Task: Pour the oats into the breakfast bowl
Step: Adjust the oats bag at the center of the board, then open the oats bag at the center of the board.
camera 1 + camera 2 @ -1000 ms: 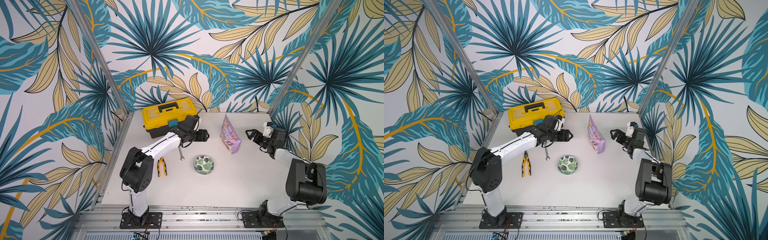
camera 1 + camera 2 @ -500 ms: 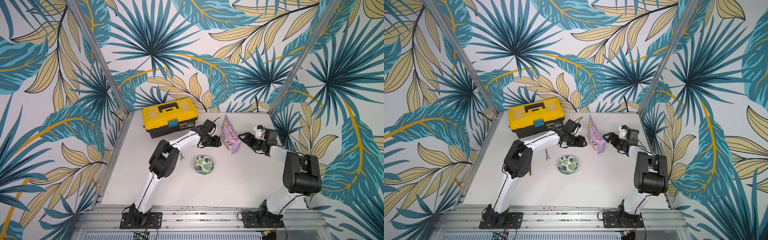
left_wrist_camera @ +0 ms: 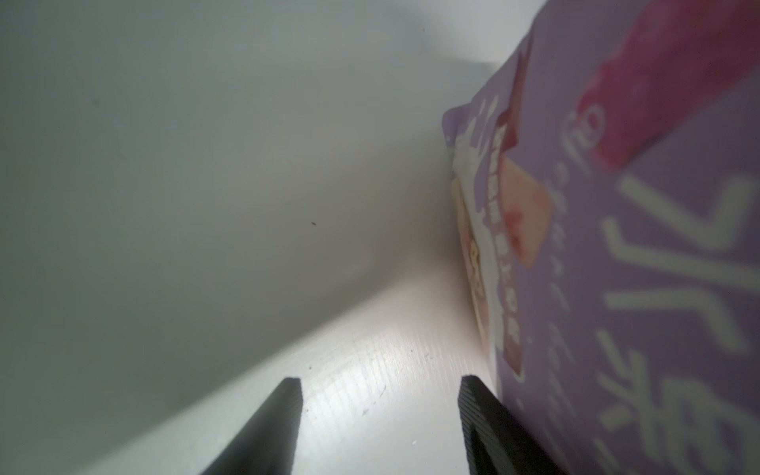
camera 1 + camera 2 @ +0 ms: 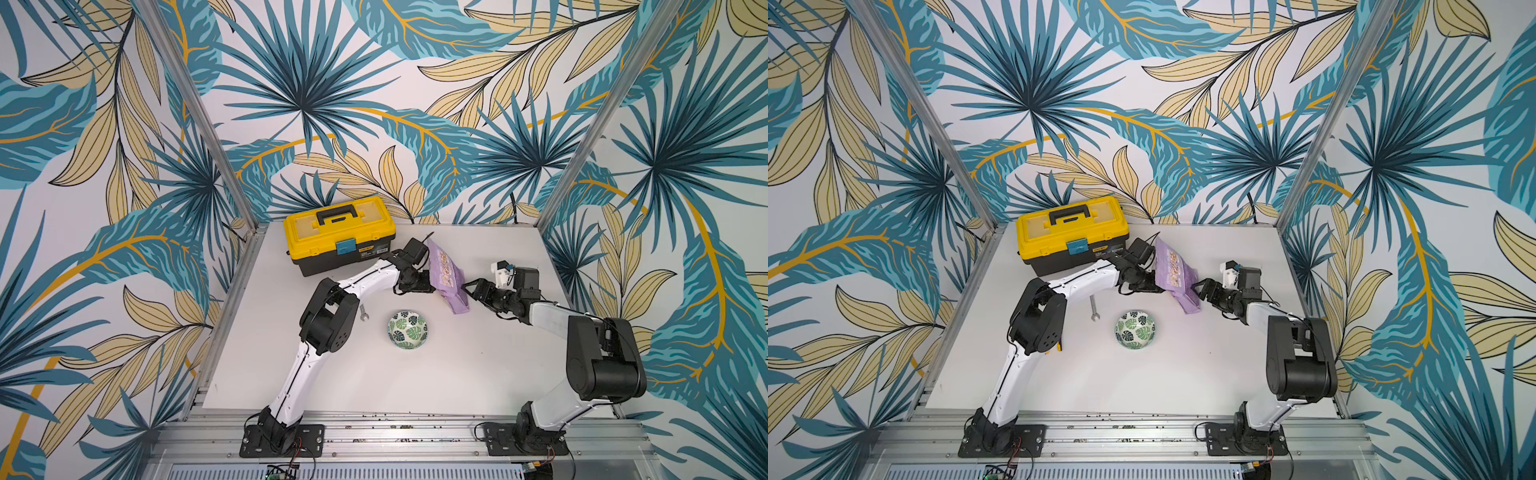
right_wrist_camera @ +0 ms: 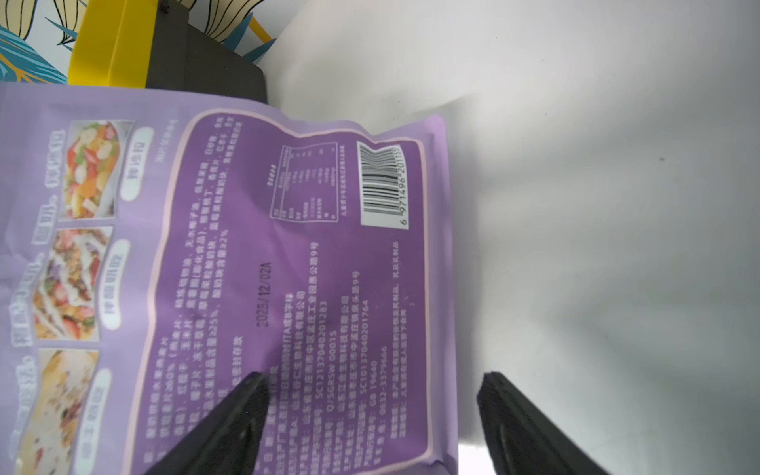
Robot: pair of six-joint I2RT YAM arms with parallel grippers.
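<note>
The oats are hidden inside a lilac pouch (image 4: 446,272) (image 4: 1173,270) that leans on the white table, right of the toolbox. The breakfast bowl (image 4: 407,329) (image 4: 1135,329), white with green leaves, stands in front of the pouch and holds nothing. My left gripper (image 4: 428,286) (image 3: 380,384) is open at the pouch's printed front (image 3: 658,246); one finger lies against it and bare table shows between the two. My right gripper (image 4: 469,291) (image 5: 374,378) is open at the pouch's back (image 5: 288,246), with the pouch's bottom edge between its fingers.
A yellow toolbox (image 4: 338,239) (image 5: 111,41) sits at the back left, close behind the left arm. A small wrench (image 4: 1094,307) lies left of the bowl, beside the left arm's elbow. Patterned walls close off three sides.
The left gripper swung right from the toolbox to the pouch. The right gripper came left up to the pouch's back. The pouch has shifted a little left and leans more.
</note>
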